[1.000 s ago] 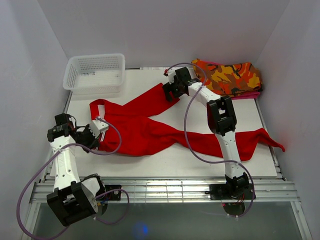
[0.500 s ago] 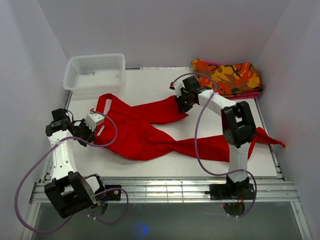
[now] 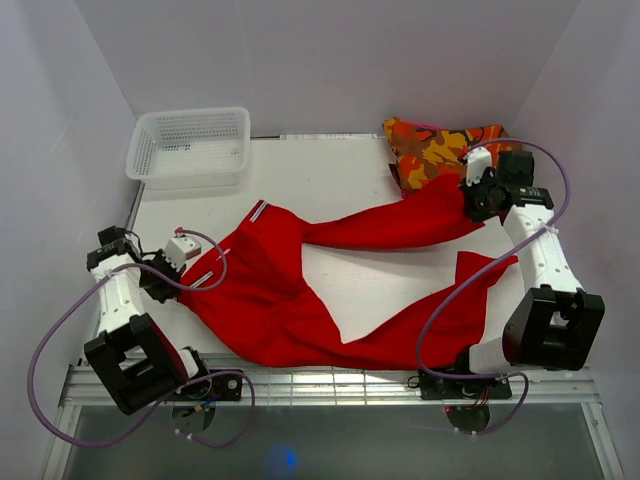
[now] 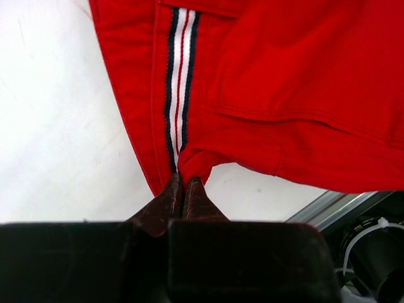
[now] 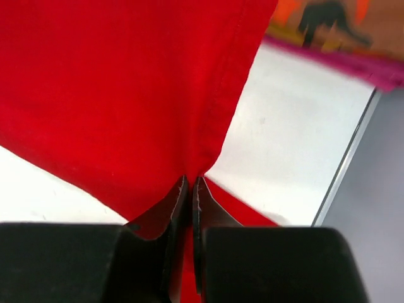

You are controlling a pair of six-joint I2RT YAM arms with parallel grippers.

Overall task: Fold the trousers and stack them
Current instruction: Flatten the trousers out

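Note:
The red trousers (image 3: 290, 300) lie spread over the white table (image 3: 330, 175). Their waist, with striped trim (image 4: 178, 69), is at the left. One leg runs up and right, and the other lies along the front edge toward the right. My left gripper (image 3: 190, 274) is shut on the waist edge beside the trim, the cloth pinched at its fingertips (image 4: 183, 183). At the back right, my right gripper (image 3: 468, 203) is shut on the hem of the upper leg (image 5: 126, 95), with the fabric bunched between its tips (image 5: 191, 183).
A camouflage-patterned garment (image 3: 440, 150) lies folded at the back right corner, just behind the right gripper, and it also shows at the top of the right wrist view (image 5: 328, 25). A white mesh basket (image 3: 190, 145) stands at the back left. The table's metal rail (image 3: 330, 380) runs along the front.
The right gripper closed on a trouser leg and pulled it from the table's middle back to the far right. The left arm drew the waist slightly left and down. The trousers now lie stretched out.

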